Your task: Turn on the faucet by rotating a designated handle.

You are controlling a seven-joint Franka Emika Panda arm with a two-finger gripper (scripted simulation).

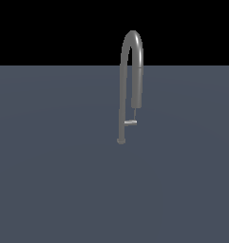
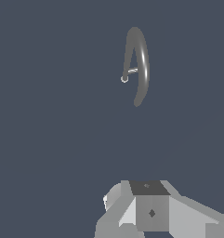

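The faucet [image 1: 122,95] is a tall slim grey gooseneck standing on the flat grey surface, with its thicker spray head [image 1: 137,88] hanging on the shorter leg. The handle [image 1: 130,123] is a tiny light-grey stub jutting sideways from the stem, low down under the spray head. In the wrist view the faucet [image 2: 142,65] is seen from above as a narrow arch, with the handle [image 2: 132,71] beside it. My gripper [image 2: 149,204] shows only as grey blocks at the frame's edge, well apart from the faucet. Its fingertips are not clear. The arm is not in the exterior view.
The grey surface [image 1: 49,180] spreads flat around the faucet's base [image 1: 120,140]. The background above it is black. Nothing else shows in either view.
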